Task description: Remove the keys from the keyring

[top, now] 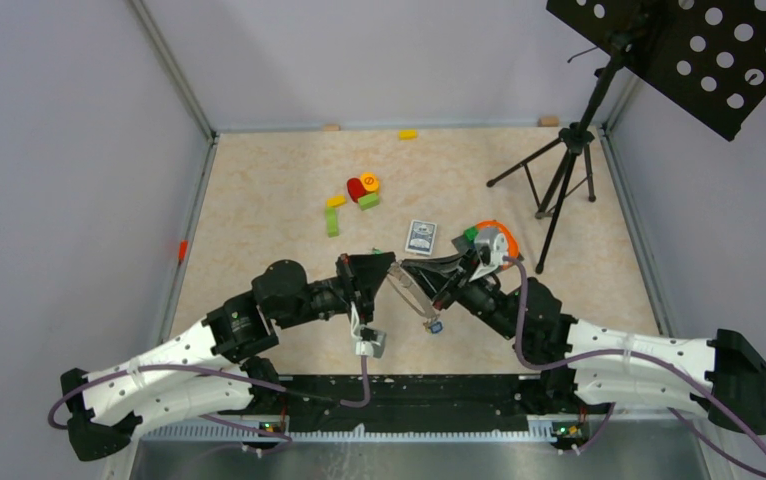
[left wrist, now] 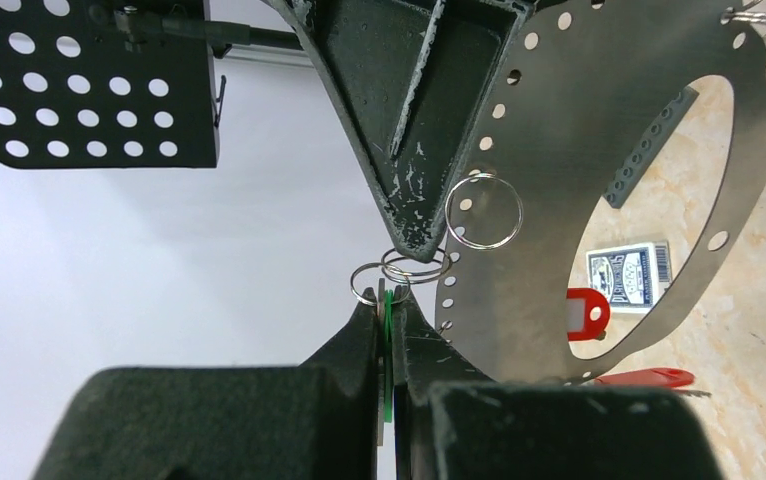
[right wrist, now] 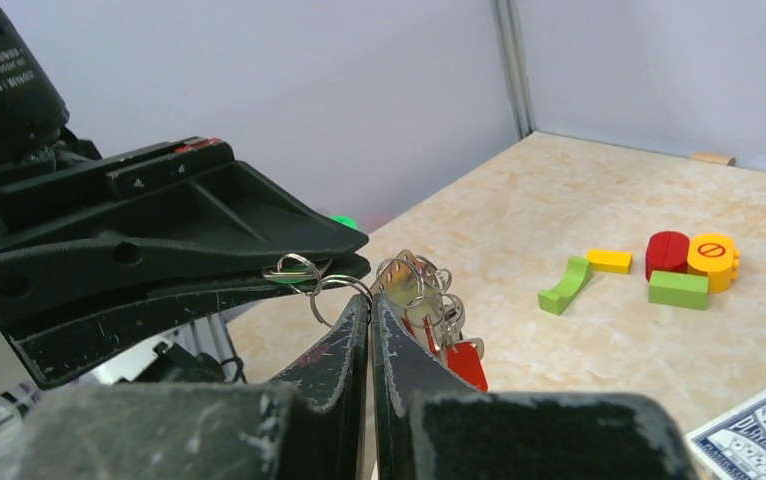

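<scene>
desk [top: 259,200]: beige marbled top with pale walls on three sides.
perforated panel [top: 699,50]: black, on a tripod stand [top: 559,185] at the far right corner of the desk.
left fingers [left wrist: 359,345]: together, clamped on the green tag [left wrist: 388,345] of one key.
right fingers [right wrist: 344,350]: pressed together, tips facing the left fingers. Thin wire rings sit at their tips, but I cannot tell what they pinch.
keyring [left wrist: 549,150]: wide flat grey loop with rows of holes, held up off the desk between the two sets of fingers, on the near side of the card box.
card box [top: 420,236]: blue, lying flat at mid-desk.
blocks [top: 361,190]: red, yellow, orange and green, clustered beyond the card box and well apart from the keyring.
keys [right wrist: 421,290]: bunched beside the right fingers. A red tag [left wrist: 587,312] shows through the loop, and a blue tag [top: 436,326] hangs lowest.
split rings [left wrist: 484,212]: thin wire, one against the keyring's holed band.
</scene>
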Controlling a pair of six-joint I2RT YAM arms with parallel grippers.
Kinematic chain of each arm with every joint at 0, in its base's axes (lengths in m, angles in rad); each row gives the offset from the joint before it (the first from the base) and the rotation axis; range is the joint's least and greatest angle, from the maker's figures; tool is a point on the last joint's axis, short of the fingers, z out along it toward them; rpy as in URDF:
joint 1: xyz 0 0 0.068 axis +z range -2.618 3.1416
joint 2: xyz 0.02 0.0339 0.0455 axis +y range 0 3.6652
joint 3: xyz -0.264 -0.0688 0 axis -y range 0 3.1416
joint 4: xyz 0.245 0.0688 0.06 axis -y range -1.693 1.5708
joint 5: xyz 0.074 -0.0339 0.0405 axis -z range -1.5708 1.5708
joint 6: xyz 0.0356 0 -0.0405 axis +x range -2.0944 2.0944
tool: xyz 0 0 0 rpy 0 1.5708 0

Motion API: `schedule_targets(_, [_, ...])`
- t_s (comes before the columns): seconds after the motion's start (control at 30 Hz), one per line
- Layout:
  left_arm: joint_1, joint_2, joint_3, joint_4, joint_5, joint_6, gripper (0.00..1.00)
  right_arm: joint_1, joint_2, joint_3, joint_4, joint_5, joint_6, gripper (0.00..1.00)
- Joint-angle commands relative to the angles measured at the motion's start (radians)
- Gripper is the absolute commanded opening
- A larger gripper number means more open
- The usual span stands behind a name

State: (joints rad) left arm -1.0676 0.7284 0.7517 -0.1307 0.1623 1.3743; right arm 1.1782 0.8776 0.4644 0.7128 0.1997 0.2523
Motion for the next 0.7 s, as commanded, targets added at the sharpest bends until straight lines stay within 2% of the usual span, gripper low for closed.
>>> schedule_targets(0.0, [0.000,-0.015,0.008,0.065,-0.010,0.005,0.00,0.008,-0.012,0.000,0.101,0.072,0.114,0.00])
schedule_targets(0.27, [0.000,-0.009,-0.003,0.076,-0.008,0.002,0.00,0.009,-0.023,-0.004,0.091,0.107,0.257,0.00])
schedule_targets(0.5, [0.000,-0.010,-0.001,0.084,-0.005,0.000,0.00,0.009,-0.031,-0.036,0.117,0.058,0.246,0.01])
schedule_targets(0.57, [0.001,-0.010,0.001,0.085,-0.007,0.000,0.00,0.009,-0.038,-0.044,0.112,0.012,0.191,0.12])
schedule_targets(0.67, [0.000,-0.011,0.007,0.081,-0.003,0.000,0.00,0.008,-0.058,-0.046,0.067,-0.023,0.095,0.21])
